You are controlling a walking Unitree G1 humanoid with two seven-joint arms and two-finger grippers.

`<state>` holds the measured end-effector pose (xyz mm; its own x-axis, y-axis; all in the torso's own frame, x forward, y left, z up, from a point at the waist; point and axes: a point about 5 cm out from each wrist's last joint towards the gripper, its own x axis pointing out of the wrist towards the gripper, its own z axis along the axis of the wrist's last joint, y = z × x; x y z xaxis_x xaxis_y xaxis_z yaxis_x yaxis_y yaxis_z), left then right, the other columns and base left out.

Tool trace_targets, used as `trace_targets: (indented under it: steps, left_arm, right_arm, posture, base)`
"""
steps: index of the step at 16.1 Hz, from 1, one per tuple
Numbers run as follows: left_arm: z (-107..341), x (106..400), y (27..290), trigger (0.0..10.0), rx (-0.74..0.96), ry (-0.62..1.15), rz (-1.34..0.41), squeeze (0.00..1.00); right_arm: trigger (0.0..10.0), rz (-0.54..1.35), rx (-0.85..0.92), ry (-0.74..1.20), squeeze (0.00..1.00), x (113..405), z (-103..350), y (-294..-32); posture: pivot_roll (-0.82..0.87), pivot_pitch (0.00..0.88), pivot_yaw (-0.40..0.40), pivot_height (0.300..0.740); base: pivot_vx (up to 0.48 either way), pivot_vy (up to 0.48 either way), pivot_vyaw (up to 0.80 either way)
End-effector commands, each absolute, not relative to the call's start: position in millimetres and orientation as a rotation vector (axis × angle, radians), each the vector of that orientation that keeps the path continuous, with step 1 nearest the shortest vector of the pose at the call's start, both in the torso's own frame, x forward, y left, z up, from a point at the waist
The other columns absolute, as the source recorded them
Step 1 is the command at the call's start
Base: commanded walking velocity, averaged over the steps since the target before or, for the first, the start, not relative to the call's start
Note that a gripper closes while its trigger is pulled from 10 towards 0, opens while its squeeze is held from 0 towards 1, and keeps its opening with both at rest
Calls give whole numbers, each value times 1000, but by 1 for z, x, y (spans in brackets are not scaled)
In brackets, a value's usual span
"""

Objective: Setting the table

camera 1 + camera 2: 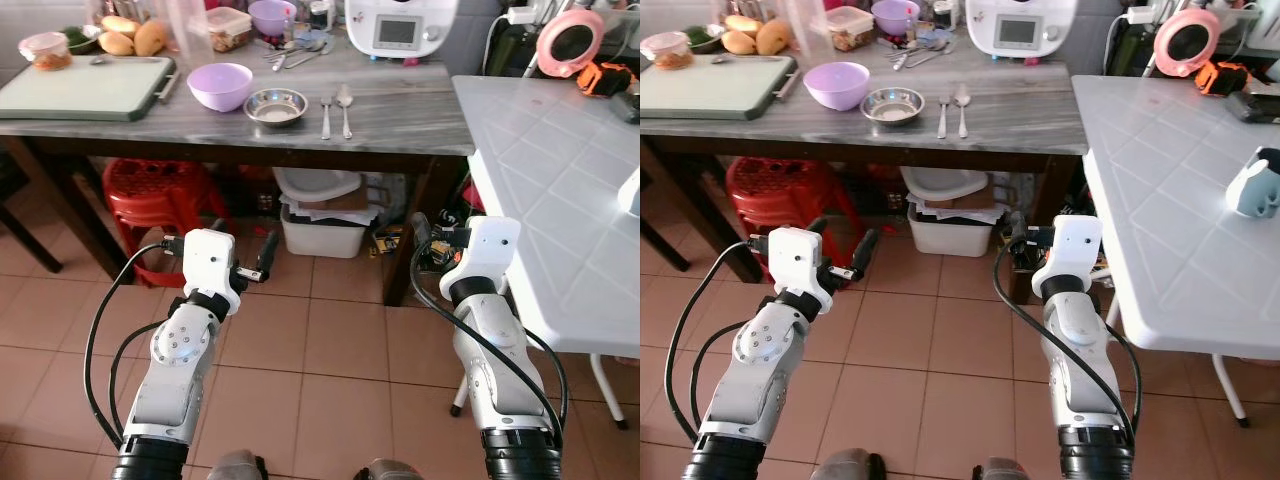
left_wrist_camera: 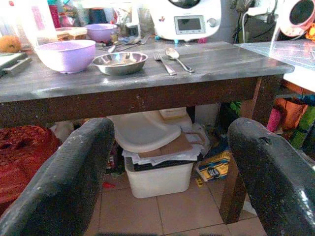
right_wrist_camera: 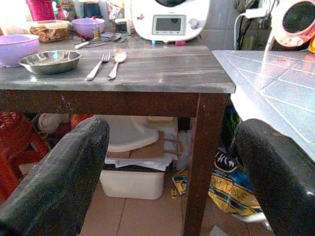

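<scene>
Left pincer (image 2: 167, 182) wide open, empty, low before counter (image 1: 400, 125); right pincer (image 3: 172, 182) likewise. Steel dish (image 1: 275, 105), fork (image 1: 326, 115), spoon (image 1: 345, 105), purple bowl (image 1: 220, 85) near counter's front edge. Cutlery probably light, stiff, slippery, lying flat: pinch mid-handle. Take dish by rim.

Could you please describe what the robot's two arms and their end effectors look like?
Both arms are silver with white wrist housings and black cuffs near the body. Black cables loop along each. The left end effector and right end effector each have two long, matte black fingers, slightly scuffed.
</scene>
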<state>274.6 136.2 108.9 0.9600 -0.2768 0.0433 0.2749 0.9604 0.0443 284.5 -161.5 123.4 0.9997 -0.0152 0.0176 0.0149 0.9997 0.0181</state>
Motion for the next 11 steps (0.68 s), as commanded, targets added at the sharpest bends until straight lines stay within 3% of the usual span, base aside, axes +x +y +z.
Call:
trace_targets:
  steps: [1,11]
  left_arm:
    - [113,275,135,10000,35,-59,-295,0]
    - [114,276,135,10000,30,-57,-299,0]
  right_arm:
    - [10000,-8,16,-35,0,286,128,-162]
    - [10000,-14,0,-42,0,288,130,-163]
  posture:
    - [-31,0,9,740]
    - [-35,0,11,740]
  base:
    - [0,-319,0]
    - [0,-441,0]
